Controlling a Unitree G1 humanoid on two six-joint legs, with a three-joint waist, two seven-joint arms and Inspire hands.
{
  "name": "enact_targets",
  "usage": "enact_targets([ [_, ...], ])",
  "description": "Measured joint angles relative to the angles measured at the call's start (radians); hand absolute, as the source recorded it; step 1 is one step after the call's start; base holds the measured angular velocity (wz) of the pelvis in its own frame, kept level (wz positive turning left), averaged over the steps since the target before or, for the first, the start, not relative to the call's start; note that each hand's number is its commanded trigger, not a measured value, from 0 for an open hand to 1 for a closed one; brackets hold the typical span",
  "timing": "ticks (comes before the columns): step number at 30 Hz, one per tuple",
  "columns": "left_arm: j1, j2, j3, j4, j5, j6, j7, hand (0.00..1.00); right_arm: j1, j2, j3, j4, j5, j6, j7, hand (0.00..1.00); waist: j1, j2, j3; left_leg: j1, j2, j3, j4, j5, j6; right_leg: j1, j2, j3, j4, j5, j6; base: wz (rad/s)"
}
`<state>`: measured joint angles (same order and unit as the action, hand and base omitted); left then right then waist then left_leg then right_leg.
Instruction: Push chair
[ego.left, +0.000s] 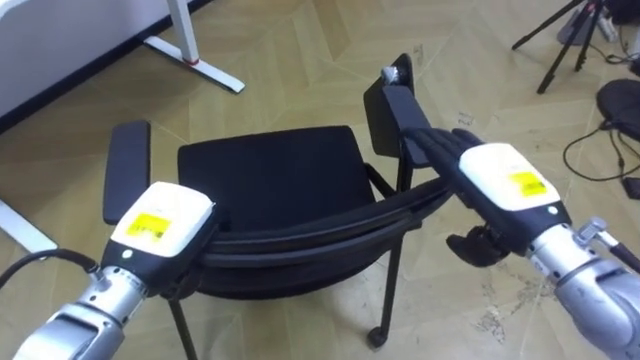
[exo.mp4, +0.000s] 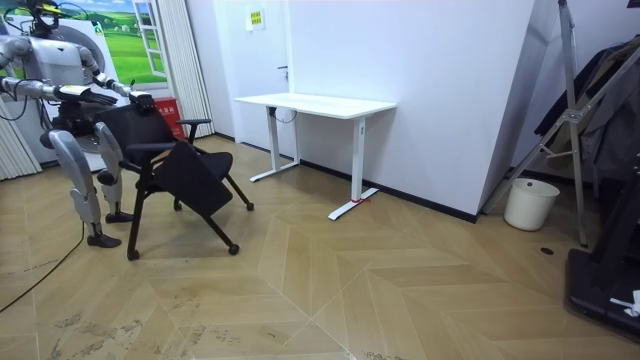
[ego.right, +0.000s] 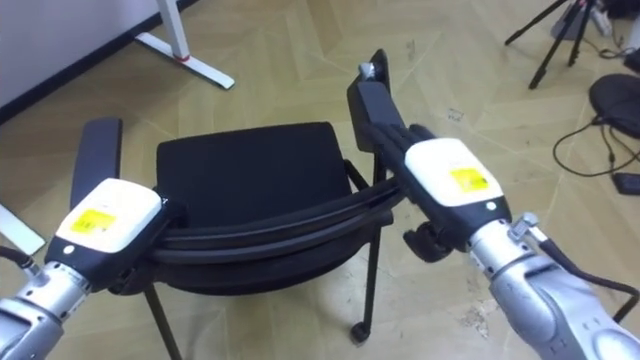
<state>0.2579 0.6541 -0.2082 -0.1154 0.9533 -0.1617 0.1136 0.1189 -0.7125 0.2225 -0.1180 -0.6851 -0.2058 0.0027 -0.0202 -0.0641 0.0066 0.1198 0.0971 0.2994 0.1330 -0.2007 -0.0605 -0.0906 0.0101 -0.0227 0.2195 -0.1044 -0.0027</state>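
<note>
Herringbone floor (ego.left: 300, 60), white desk (exo.mp4: 315, 103) ahead. Black chair (ego.left: 270, 170) just before robot. Right hand (ego.left: 500, 180) flat, fingers (ego.left: 440, 145) straight over backrest (ego.left: 310, 235). Left hand (ego.left: 160, 225) on backrest, grasp cannot tell. Pushing step; next likely needs even forward press from both arms.

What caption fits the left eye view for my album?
Robot's left hand on the back of a black chair, open right hand moving into place to push.

Both arms out forward at chest height, robot upright; left hand (ego.left: 160, 222) back-side up, near in, right hand (ego.left: 500, 178) reaching further, fingers (ego.left: 438, 145) straight, thumb hanging below the palm.
</note>
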Motion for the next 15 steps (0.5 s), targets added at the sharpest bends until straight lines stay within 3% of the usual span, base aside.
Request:
enact_targets([
  [7, -0.018, 0.03, -0.013, 0.002, -0.015, -0.005, -0.005, 1.0, 0.0, -0.014, 0.044, 0.013, -0.056, -0.011, 0.023, 0.0, 0.004, -0.007, 0.0027, 0.004, 0.0, 0.0, 0.0, 0.0, 0.0, 0.008, -0.002, -0.005, -0.004, 0.0, 0.0, 0.01],
  [10, -0.026, 0.037, -0.014, 0.012, -0.021, -0.02, 0.002, 1.0, -0.001, -0.042, 0.073, 0.019, -0.07, -0.024, 0.023, 0.0, 0.011, -0.006, 0.0029, 0.004, 0.0, -0.001, 0.0, 0.0, 0.0, 0.01, -0.003, -0.006, -0.006, 0.0, 0.0, 0.0],
  [15, -0.03, 0.045, -0.024, 0.02, -0.024, -0.036, 0.013, 1.0, -0.001, -0.054, 0.083, 0.029, -0.072, -0.035, 0.025, 0.0, 0.024, -0.004, 0.0031, 0.008, 0.0, -0.002, 0.0, 0.0, 0.0, 0.02, -0.003, -0.009, -0.016, 0.0, 0.001, 0.02],
])
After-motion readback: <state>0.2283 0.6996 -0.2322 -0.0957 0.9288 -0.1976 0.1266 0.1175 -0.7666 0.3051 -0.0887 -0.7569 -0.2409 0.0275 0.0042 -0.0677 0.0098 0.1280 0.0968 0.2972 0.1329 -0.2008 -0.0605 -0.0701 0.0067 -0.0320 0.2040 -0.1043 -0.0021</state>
